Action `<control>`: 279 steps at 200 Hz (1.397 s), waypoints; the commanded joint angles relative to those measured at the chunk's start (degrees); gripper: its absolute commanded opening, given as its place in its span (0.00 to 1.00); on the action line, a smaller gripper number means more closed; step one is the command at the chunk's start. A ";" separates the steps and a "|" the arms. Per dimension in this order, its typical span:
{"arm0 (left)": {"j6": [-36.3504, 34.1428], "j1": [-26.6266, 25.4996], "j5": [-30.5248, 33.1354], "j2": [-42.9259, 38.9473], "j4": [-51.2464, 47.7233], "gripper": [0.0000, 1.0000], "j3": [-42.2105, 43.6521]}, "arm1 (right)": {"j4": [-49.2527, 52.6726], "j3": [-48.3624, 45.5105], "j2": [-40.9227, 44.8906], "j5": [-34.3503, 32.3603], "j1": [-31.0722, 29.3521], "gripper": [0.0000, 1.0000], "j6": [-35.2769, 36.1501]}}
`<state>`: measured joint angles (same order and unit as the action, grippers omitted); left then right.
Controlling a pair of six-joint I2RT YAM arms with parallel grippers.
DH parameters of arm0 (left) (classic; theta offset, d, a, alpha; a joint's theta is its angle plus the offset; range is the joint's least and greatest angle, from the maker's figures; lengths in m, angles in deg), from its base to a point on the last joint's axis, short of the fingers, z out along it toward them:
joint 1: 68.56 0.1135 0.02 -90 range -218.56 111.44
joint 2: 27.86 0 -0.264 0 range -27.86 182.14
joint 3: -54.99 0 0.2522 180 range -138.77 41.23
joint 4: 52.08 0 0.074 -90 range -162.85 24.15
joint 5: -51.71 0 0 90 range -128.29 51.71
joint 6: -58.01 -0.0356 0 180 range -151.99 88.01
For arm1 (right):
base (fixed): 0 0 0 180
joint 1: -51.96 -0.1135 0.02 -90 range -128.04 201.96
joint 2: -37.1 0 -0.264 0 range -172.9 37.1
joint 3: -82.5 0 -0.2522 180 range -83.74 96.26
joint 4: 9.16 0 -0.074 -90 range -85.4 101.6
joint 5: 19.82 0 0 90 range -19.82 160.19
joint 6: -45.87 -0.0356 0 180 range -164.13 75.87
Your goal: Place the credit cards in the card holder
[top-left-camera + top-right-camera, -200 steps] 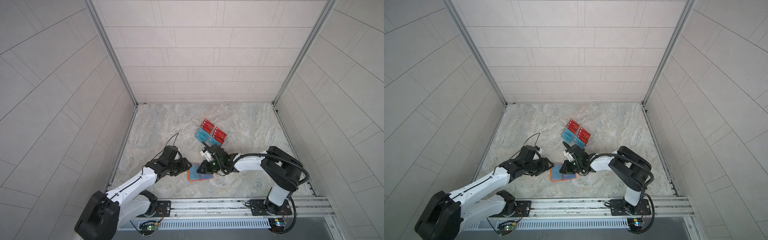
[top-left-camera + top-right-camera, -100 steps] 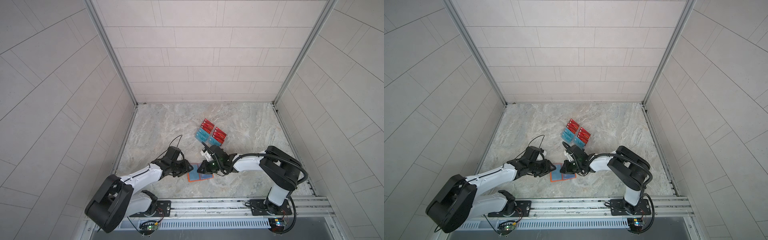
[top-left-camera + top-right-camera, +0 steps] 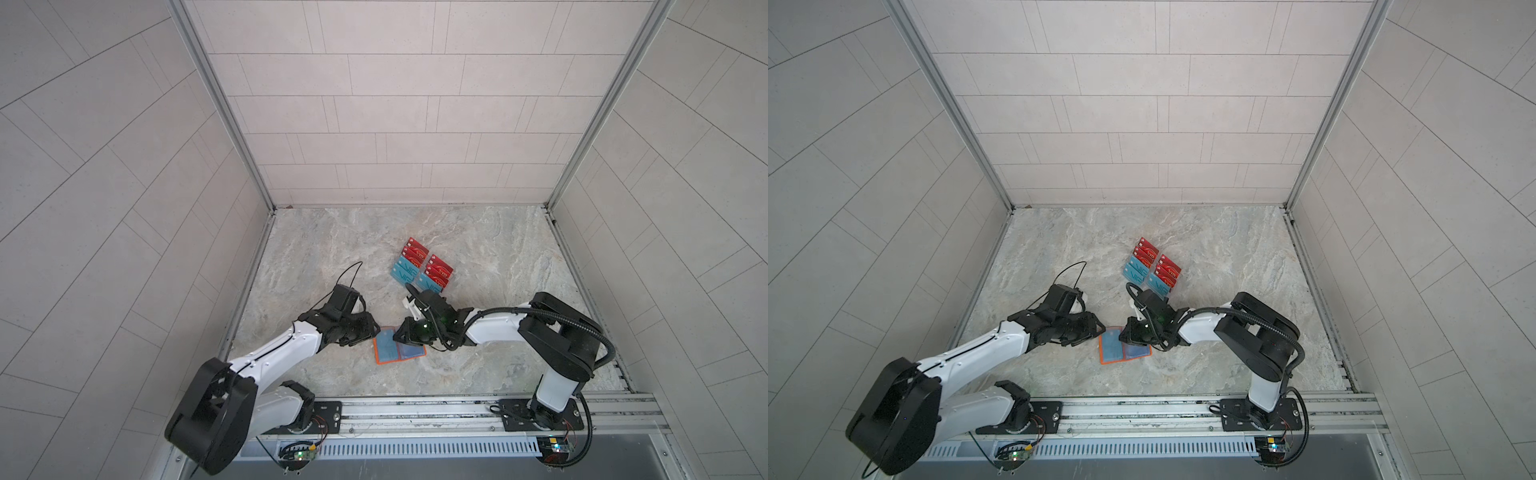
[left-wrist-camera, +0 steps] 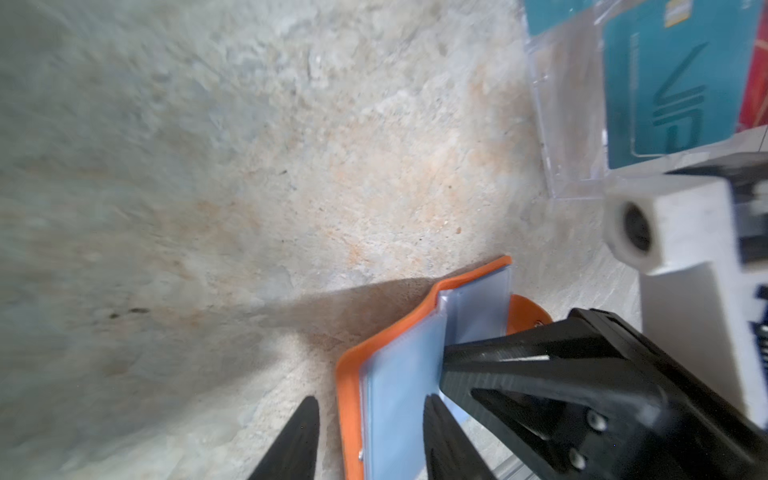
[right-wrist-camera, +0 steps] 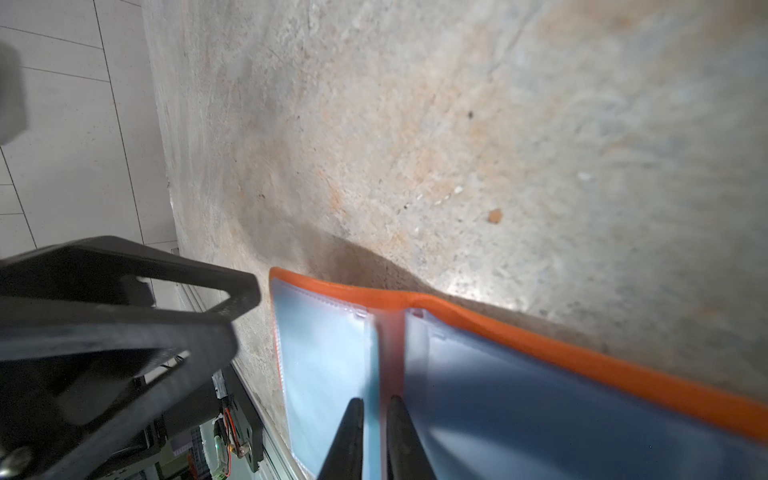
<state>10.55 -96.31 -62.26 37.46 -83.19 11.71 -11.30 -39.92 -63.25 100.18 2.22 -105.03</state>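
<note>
Right wrist view shows the right gripper (image 5: 376,401) with its jaws drawn close together, pinching a thin teal strip (a card (image 5: 372,374) seen edge-on, to judge by the colour). The strip runs along the spine of the wallet (image 5: 540,336). The wallet lies open on the tabletop (image 5: 415,124), with an orange rim around pale bluish sleeves on both halves.

Left wrist view shows the left gripper (image 4: 368,401) with its jaws spread. One jaw is over the bare tabletop and the other over a sleeve, and the wallet's orange edge lies between them. Whether either jaw touches the wallet cannot be told. The right gripper's black jaws press down on the inner part of the same half, where a sleeve stands up a little.

In both top views the wallet (image 3: 388,353) (image 3: 1115,353) sits in the lower centre of the frame. The left gripper (image 3: 368,332) is at the wallet's left edge. The right gripper (image 3: 405,334) is over its upper middle and hides the top right corner.

The other cards (image 3: 424,268) (image 3: 1152,266) are red and teal and stand in two overlapping rows near the centre of the frame, above and slightly right of the wallet. They are apart from the wallet and just beyond the right gripper's wrist. In the left wrist view they sit in a clear rack (image 4: 565,124).
</note>
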 commanded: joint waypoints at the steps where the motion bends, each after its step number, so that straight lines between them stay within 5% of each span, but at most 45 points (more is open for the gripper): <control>1: 0.62 -0.60 1.39 -2.94 -4.99 0.45 -1.02 | 4.30 2.35 3.19 -1.83 -0.45 0.16 1.93; 37: 7.64 -9.17 4.30 -4.06 -2.03 0.41 -2.04 | 13.08 7.19 5.87 -3.42 0.78 0.17 8.13; 87: 12.20 -13.66 5.56 -1.00 4.85 0.35 1.49 | 24.74 14.71 6.77 -3.24 5.16 0.25 17.89; 155: 10.06 -13.78 6.97 2.63 5.16 0.32 3.10 | 45.03 40.26 -4.88 -7.54 10.17 0.44 35.15; 279: 8.55 -13.80 8.52 2.08 5.34 0.33 5.35 | 63.27 70.04 -26.65 -18.41 13.95 0.43 48.53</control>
<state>20.00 -109.86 -54.78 39.98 -78.07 15.86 47.12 27.33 -88.19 84.40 15.58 -60.14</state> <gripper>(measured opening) 0.331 0.431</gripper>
